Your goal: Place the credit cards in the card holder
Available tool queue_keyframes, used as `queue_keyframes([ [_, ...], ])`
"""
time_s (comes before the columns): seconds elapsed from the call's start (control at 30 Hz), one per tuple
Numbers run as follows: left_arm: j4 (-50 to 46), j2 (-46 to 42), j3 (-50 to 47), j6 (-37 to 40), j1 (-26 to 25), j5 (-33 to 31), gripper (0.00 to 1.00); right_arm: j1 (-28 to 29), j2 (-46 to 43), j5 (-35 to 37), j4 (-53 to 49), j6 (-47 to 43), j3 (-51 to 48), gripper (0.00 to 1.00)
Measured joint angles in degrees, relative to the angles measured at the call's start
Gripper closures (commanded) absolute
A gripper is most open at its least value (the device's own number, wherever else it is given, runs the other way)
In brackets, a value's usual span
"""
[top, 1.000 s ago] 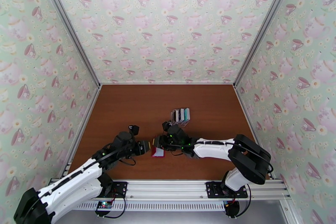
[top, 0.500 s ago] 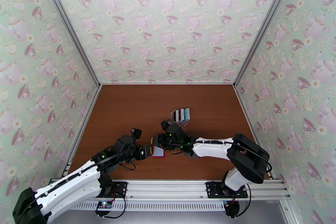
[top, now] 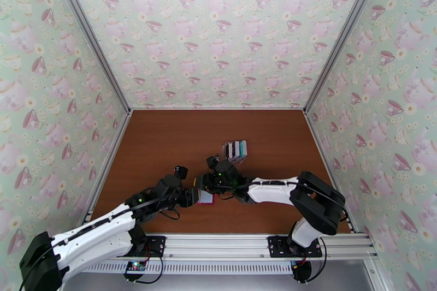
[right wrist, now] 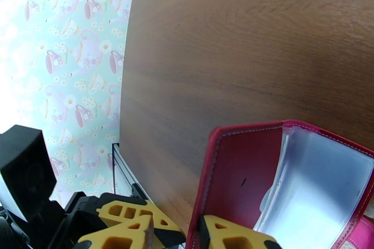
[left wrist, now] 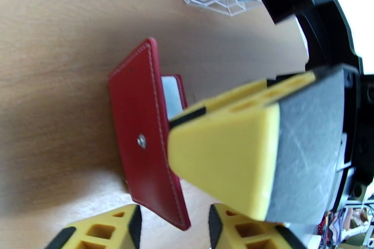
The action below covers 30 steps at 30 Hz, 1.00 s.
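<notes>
**A:** Where is the card holder [top: 206, 197]?

**B:** Just on the near-left side of the clear rack [top: 225, 153]. It is close to it but apart, and sits between the two grippers over the brown table [top: 164, 139].

**A:** Is it lying flat?

**B:** No, it is tilted and folded partly open. The red outer flap with the snap stud faces away from the rack. The right wrist view shows the pale grey-blue pocket inside.

**A:** Which gripper has it?

**B:** The right gripper [right wrist: 176, 229]. It comes in from the rack's side and pinches the edge of the red flap between its fingers.

**A:** And the left gripper [left wrist: 174, 226]?

**B:** It reaches in from the side opposite the rack. Its fingers are spread, with the holder's lower corner over the gap between them, not clamped. I cannot tell whether one fingertip brushes the leather.

**A:** And the credit cards [top: 236, 148]?

**B:** They stand upright in the rack's slots, white, black and teal side by side.
</notes>
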Motion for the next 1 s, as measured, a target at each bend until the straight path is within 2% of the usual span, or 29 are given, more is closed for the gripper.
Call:
queue_keyframes([
  [0.43, 3.93, 3.82, 0.0, 1.81, 0.02, -0.59, 0.72, 0.02, 0.04, 0.0, 0.22, 0.07, 0.0, 0.66],
  [0.87, 6.16, 2.97, -2.1, 1.88, 1.33, -1.36, 0.97, -0.44, -0.79, 0.68, -0.11, 0.2, -2.34, 0.64],
  [1.0, 8.2, 3.48, -3.96, 1.44, 2.27, -1.27, 0.98, -0.48, -1.9, 1.62, -0.24, 0.17, -3.28, 0.65],
])
